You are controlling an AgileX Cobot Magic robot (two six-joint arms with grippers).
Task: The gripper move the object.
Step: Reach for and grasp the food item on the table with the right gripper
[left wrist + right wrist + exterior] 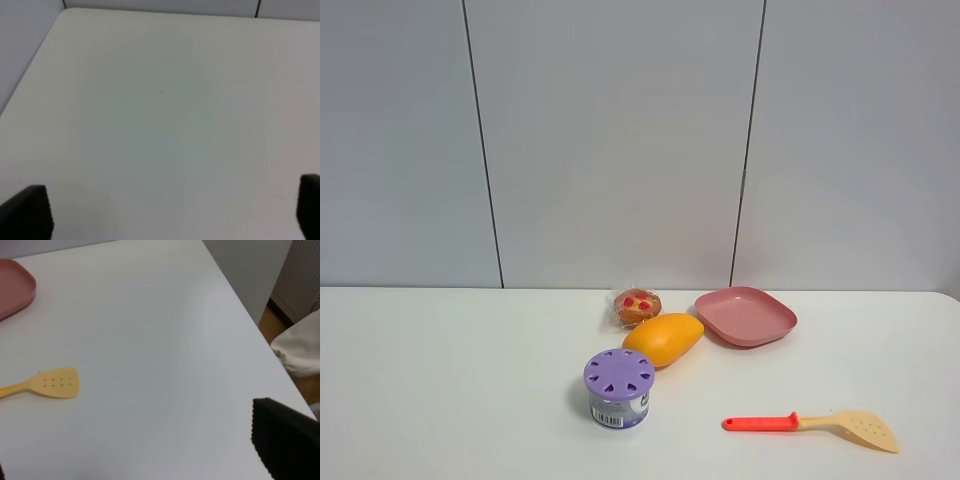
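Left jaws spread wide, empty | right jaws spread wide, empty | muffin [638, 306] just beside mango [664, 339]

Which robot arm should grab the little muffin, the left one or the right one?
Probably left. The muffin sits near the middle of the table, with bare space on its left, while the mango and pink plate crowd its right. The left gripper is open.

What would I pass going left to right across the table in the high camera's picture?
Purple-lidded round can → small brown plastic-wrapped muffin with red spots → smooth orange-yellow mango → pink rounded-square plate → red-handled yellow spatula.
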